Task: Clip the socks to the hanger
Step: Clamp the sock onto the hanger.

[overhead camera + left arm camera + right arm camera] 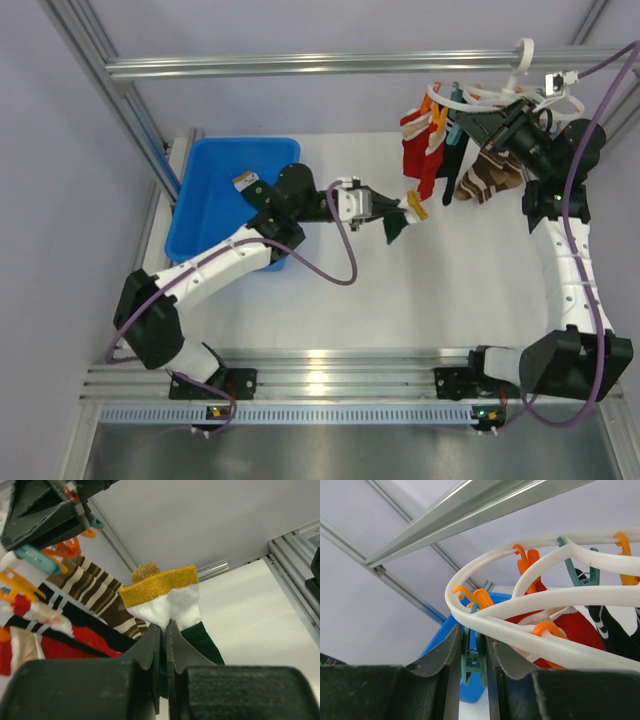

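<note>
White tabletop (400,310) beneath an aluminium rail (300,65), from which the white plastic ring hanger (580,596) hangs. Red socks (420,140) are already pegged to the hanger. Just left of it, the left gripper (164,630) is clenched on a dark green sock (172,605) with a white-and-yellow cuff, not yet clipped. The right gripper (472,640) pinches a teal plastic peg (472,662) on the hanger's rim, likely readying it.

Open: table (430,300) centre. Blocked: hung socks (420,145), hanger (490,97) far right; blue bin (215,200) left.
</note>
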